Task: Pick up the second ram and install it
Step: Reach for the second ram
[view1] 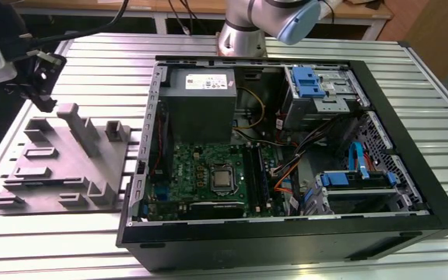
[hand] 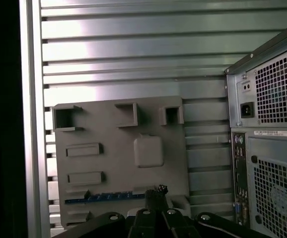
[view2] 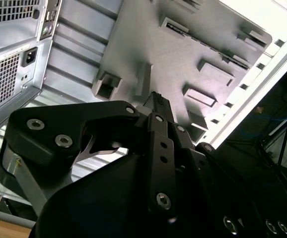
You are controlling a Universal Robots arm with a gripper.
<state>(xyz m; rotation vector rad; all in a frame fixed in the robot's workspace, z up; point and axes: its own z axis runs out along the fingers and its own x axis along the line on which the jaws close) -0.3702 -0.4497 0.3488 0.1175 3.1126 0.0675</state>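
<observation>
The second ram (hand: 106, 197) is a thin dark-blue strip lying on edge in a slot of the grey holder block (hand: 118, 163), with one end hidden behind my gripper. My gripper (view1: 44, 96) hangs above the far corner of that holder (view1: 60, 169), at the exterior view's left and clear of it. In the second wrist view its black fingers (view2: 156, 99) meet at a narrow tip with nothing between them. The first wrist view shows that tip (hand: 156, 191) just over the end of the blue strip.
An open computer case (view1: 286, 233) lies at the exterior view's right, holding a green motherboard (view1: 200, 169), a grey power supply (view1: 200, 93) and blue drive brackets (view1: 305, 79). Its rear panel (hand: 272, 144) stands beside the holder. The table is ribbed aluminium (view1: 107, 64).
</observation>
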